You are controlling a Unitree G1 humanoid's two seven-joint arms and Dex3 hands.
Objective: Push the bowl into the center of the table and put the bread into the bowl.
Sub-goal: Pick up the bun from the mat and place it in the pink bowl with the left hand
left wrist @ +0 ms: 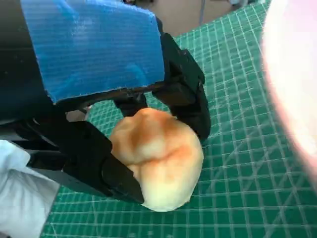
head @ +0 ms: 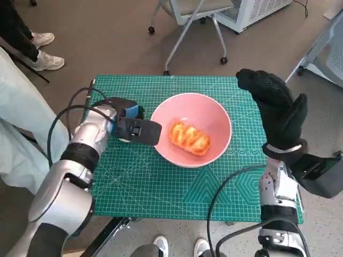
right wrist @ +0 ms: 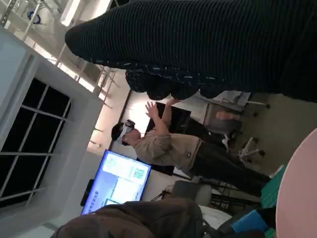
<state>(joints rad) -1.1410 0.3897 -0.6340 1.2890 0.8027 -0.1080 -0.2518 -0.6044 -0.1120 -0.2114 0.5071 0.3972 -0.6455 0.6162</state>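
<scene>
Bread roll gripped beside a bowl that already holds another.

Black left hand with blue tape (left wrist: 94, 54) closes its fingers (left wrist: 193, 99) round a pale, golden-topped bread roll (left wrist: 158, 158), low over the green cutting mat (head: 161, 187) just beside the rim of the pink round bowl (head: 214, 107), probably ready to lift it in. A glazed bread piece (head: 188, 138) lies inside that roughly centred bowl. The gloved right hand (head: 276, 104) is raised clear near the table's far right edge, holding nothing; whether its fingers are spread I cannot tell.

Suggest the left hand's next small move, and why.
Probably lift the left hand over the near rim of the pink bowl: it grips a bread roll just beside the bowl, which sits mid-table and already holds another roll.
</scene>
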